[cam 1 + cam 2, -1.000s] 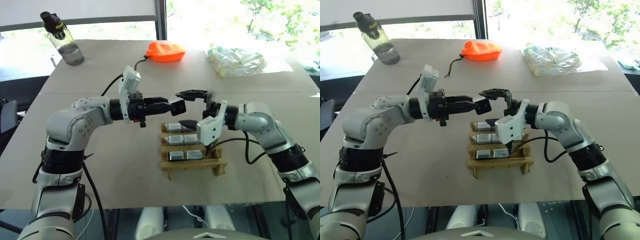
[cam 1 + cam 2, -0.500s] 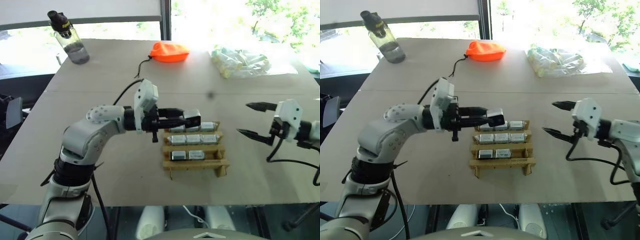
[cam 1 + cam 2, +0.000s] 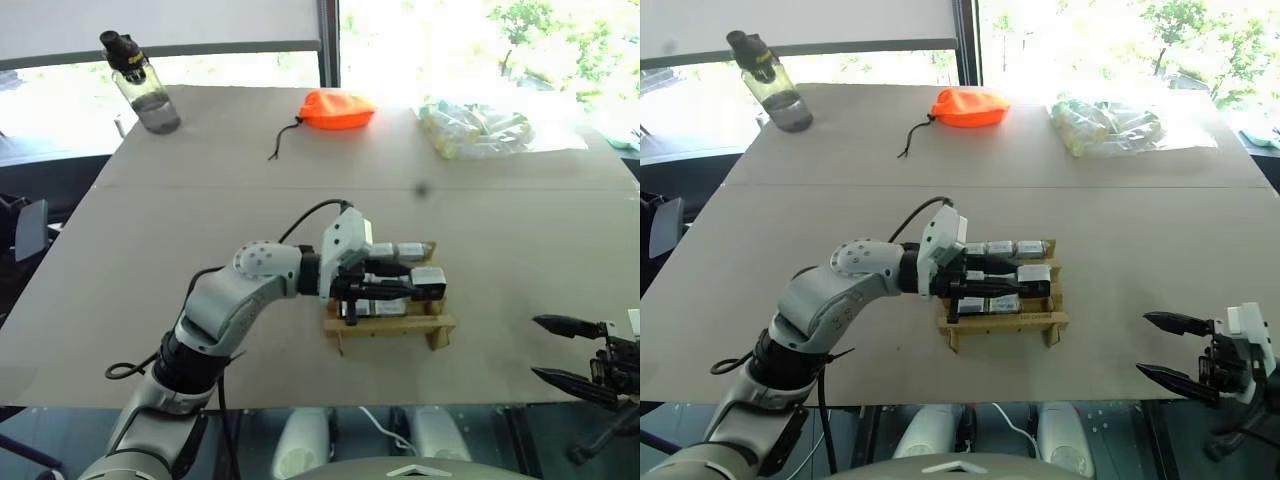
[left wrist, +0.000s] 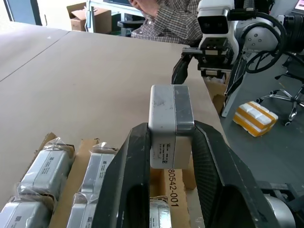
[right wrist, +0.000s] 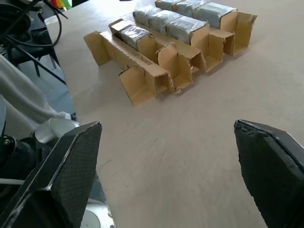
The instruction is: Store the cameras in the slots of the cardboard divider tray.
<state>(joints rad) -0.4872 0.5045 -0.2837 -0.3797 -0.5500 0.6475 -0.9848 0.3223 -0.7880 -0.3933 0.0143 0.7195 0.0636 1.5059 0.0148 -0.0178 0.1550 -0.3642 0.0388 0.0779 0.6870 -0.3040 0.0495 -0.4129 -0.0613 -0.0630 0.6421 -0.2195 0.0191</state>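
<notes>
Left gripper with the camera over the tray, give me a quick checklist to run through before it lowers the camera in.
1. Camera clamped between the left gripper's fingers: ok.
2. Camera over the cardboard divider tray, near its right end: ok.
3. Free slot at the tray's near right end: ok, it shows empty in the right wrist view.
4. Camera lined up with that slot: cannot tell.
5. Right gripper open and well clear of the tray: ok.

Cardboard divider tray [image 5: 156, 52] resting on the tan table [image 5: 180, 156], near its edge. Wrapped silver-grey cameras [image 5: 164, 20] lined up in the far rows; nearest slots empty. Two black fingers [image 5: 64, 166] spread wide apart, nothing between them.
</notes>
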